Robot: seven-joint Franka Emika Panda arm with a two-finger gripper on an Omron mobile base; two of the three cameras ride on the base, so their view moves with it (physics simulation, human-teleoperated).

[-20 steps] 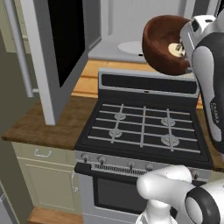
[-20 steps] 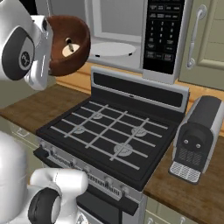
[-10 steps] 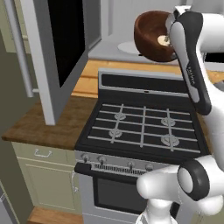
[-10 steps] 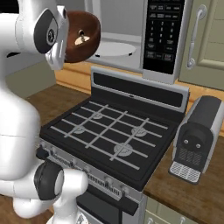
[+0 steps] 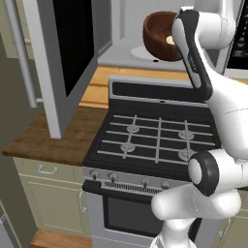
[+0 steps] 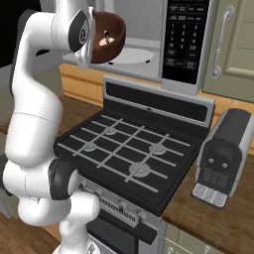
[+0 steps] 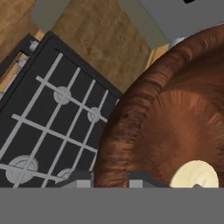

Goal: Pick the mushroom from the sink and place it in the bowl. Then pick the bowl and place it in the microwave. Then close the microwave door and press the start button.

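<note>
Since the earlier frame, the bowl (image 5: 160,29) has travelled up and away from the stove, toward the open front of the microwave (image 6: 149,30); the arm is now stretched further forward.

Left to right in the scene:

- Microwave door (image 5: 68,53) – swung open at far left, black glass facing the room, over the wooden bench (image 5: 53,138).
- Stove (image 5: 155,140) – black, four burners, unoccupied, directly below the microwave.
- Bowl – raised clear of the stove, tilted, just in front of the white turntable (image 5: 143,52).
- Mushroom (image 7: 194,175) – lying inside the bowl, on its floor.
- Pincer (image 7: 109,177) – clamped on the bowl's thick rim, one finger (image 7: 81,177) outside the wall, the other inside.
- Control strip (image 6: 181,37) – dark, on the right of the microwave cavity.
- Coffee machine (image 6: 223,154) – dark grey, on the bench at right of the stove.
</note>
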